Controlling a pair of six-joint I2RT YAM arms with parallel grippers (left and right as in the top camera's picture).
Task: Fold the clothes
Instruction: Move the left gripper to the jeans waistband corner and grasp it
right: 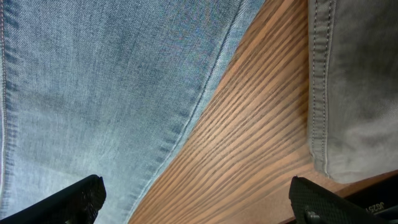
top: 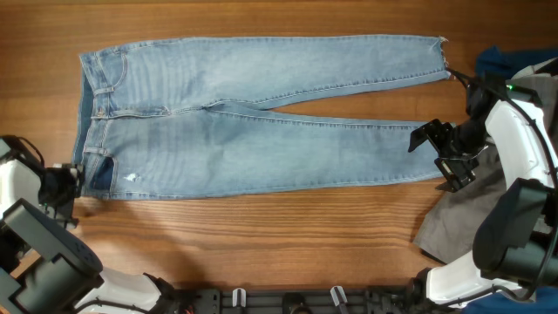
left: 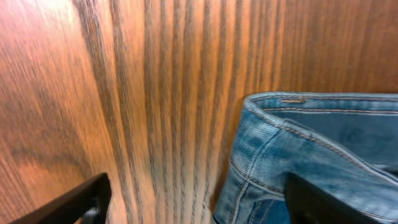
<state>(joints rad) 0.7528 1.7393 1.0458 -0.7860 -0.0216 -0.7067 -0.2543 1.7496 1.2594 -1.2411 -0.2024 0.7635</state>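
Light blue denim jeans (top: 261, 122) lie flat across the wooden table, waistband at the left, both legs running right, frayed hems at the right end. My left gripper (top: 77, 183) is open at the waistband's near corner; in the left wrist view its fingers (left: 196, 202) straddle the waistband edge (left: 298, 143). My right gripper (top: 443, 155) is open over the near leg's hem; in the right wrist view its fingers (right: 196, 199) span the leg's side edge (right: 93, 93) and bare wood. A grey garment (top: 458, 218) and a dark blue garment (top: 506, 63) lie at the right.
The grey garment's stitched edge (right: 354, 87) lies just right of my right gripper. The wooden table (top: 261, 244) shows bare in front of the jeans. The arm bases stand at the front corners.
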